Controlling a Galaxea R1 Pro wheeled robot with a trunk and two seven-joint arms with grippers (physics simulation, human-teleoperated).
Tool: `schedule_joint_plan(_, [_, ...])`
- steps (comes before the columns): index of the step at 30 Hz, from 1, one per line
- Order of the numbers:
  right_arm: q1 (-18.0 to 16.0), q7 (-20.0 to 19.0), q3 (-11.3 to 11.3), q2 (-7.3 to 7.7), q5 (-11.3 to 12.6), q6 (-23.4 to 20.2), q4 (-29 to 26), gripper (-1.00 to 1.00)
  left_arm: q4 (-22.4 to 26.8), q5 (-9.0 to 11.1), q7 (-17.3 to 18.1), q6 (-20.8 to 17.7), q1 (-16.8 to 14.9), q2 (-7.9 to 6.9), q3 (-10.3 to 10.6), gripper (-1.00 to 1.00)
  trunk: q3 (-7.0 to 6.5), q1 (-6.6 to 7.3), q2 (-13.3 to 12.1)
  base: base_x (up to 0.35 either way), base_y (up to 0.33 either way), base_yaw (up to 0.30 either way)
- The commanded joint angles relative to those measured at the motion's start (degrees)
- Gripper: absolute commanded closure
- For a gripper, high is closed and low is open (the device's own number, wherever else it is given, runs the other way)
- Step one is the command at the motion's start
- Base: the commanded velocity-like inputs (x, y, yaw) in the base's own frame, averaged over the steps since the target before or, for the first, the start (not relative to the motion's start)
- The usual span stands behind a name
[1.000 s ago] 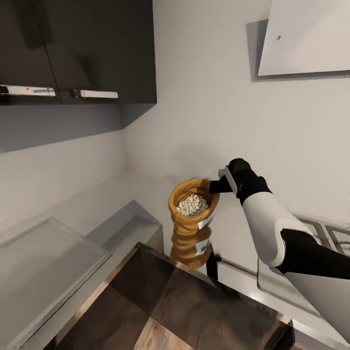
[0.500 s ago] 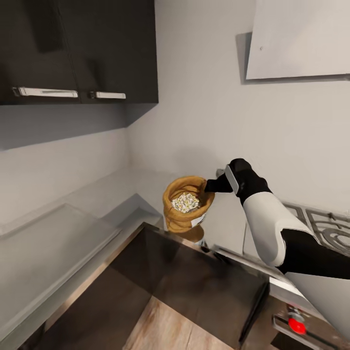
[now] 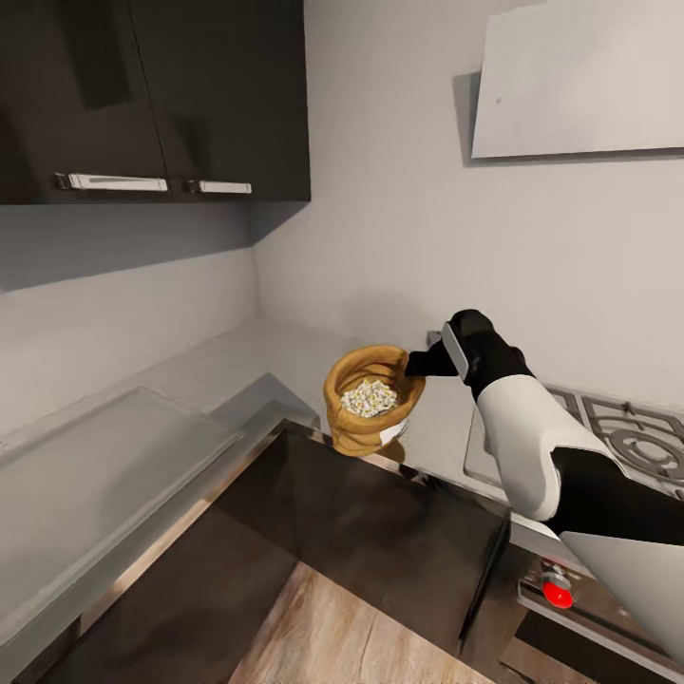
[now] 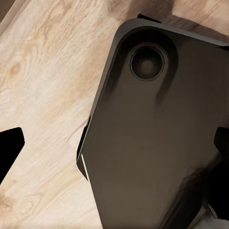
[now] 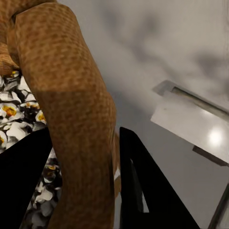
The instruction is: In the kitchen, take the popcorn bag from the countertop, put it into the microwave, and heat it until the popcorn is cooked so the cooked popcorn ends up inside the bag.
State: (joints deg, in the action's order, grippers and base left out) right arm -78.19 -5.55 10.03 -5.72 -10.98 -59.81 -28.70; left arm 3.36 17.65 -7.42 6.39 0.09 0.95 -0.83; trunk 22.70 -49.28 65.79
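The popcorn bag (image 3: 366,426), a tan-brown sack with a thick rolled rim and a white label, hangs above the front edge of the grey countertop (image 3: 190,380). Whitish-yellow popcorn (image 3: 369,397) fills its mouth. My right gripper (image 3: 416,365) is shut on the bag's rim at its right side. In the right wrist view the rim (image 5: 71,109) runs between the two black fingers (image 5: 143,191), with popcorn (image 5: 14,119) beside it. My left gripper (image 4: 114,148) is open, over a dark part of the robot and the wooden floor. The microwave is out of view.
Dark upper cabinets (image 3: 152,95) hang at the left, and a pale range hood (image 3: 579,85) at the upper right. A gas stove (image 3: 627,442) with a red knob (image 3: 558,596) stands on the right. Dark cabinet fronts (image 3: 380,541) and wooden floor (image 3: 323,636) lie below.
The whole picture has shifted with the camera, bringing more of the stove, cabinet fronts and floor into view. The right gripper has kept its hold on the bag, now at the counter's front edge.
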Motion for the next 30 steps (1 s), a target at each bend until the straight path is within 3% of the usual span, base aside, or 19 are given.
schedule_joint_plan(1, [0.0, -0.5, 0.4, -0.03, -0.6, -0.2, 0.1, 1.0, 0.1, 0.2, -0.1, 0.1, 0.0, 0.02, -0.1, -1.0, 0.06, 0.0, 0.0, 0.0, 0.0, 0.0])
schedule_joint_plan(19, [-0.1, -0.7, 1.2, -0.02, 0.2, -0.2, 0.7, 1.0, 0.1, 0.2, -0.1, 0.1, 0.1, -0.04, -0.1, -1.0, 0.06, 0.0, 0.0, 0.0, 0.0, 0.0])
schedule_joint_plan(24, [-0.6, 4.9, 1.6, 0.05, 0.0, -0.2, 4.1, 1.0, 0.0, 0.2, -0.2, 0.1, 0.1, -0.04, -0.1, -1.0, 0.06, 0.0, 0.0, 0.0, 0.0, 0.0])
schedule_joint_plan(25, [-0.6, 5.7, 3.0, 0.03, 0.0, -0.2, 4.6, 1.0, 0.0, 0.2, -0.2, 0.1, 0.0, -0.02, -0.1, -1.0, 0.06, 0.0, 0.0, 0.0, 0.0, 0.0])
schedule_joint_plan(26, [-0.6, 9.8, 8.8, 0.1, -0.1, -0.2, 5.5, 1.0, 0.0, 0.2, -0.2, 0.1, 0.0, -0.03, -0.1, -1.0, 0.06, 0.0, 0.0, 0.0, 0.0, 0.0])
schedule_joint_plan(28, [-0.8, 19.5, 18.2, -0.05, 0.0, -0.2, 6.2, 1.0, 0.0, 0.2, -0.2, 0.1, 0.1, 0.0, -0.1, -1.0, 0.06, 0.0, 0.0, 0.0, 0.0, 0.0])
schedule_joint_plan(30, [-0.8, 24.4, 24.8, -0.28, 0.1, -0.2, 6.4, 1.0, 0.0, 0.2, -0.2, 0.1, 0.0, 0.01, -0.1, -1.0, 0.06, 0.0, 0.0, 0.0, 0.0, 0.0])
